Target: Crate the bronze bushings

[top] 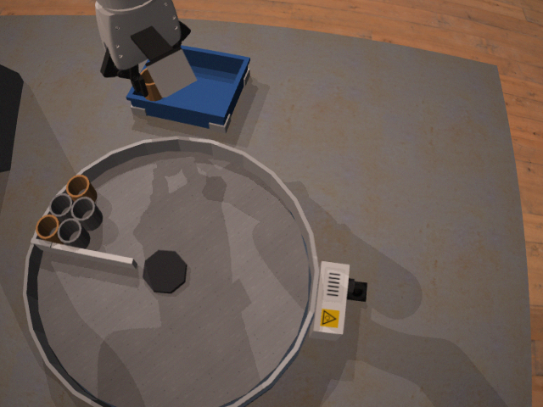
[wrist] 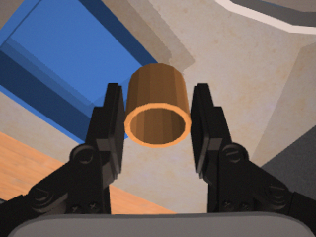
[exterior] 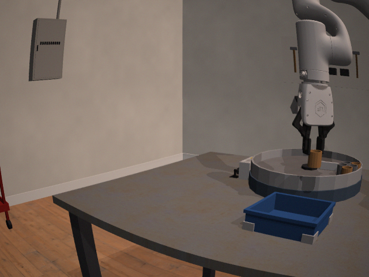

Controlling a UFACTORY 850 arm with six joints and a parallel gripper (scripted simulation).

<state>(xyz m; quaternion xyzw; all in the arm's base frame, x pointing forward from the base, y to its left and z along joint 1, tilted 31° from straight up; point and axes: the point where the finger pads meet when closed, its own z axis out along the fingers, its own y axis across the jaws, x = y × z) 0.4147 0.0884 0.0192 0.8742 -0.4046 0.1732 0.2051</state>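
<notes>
My gripper [wrist: 157,102] is shut on a bronze bushing [wrist: 158,114], held upright in the air. In the top view the gripper [top: 142,83] and the bushing [top: 151,89] hang over the left corner of the blue crate [top: 193,87]. In the exterior view the bushing [exterior: 314,158] hangs well above the crate [exterior: 289,215]. On the turning table [top: 169,271], at its left rim, stand two bronze bushings [top: 80,186] [top: 47,226] and three steel bushings [top: 72,216] in a cluster behind a white bar [top: 87,253].
A black hub [top: 165,270] sits at the table's centre. A white motor box [top: 332,297] with a warning sticker is at the table's right rim. The wooden floor lies beyond the worktop's edges.
</notes>
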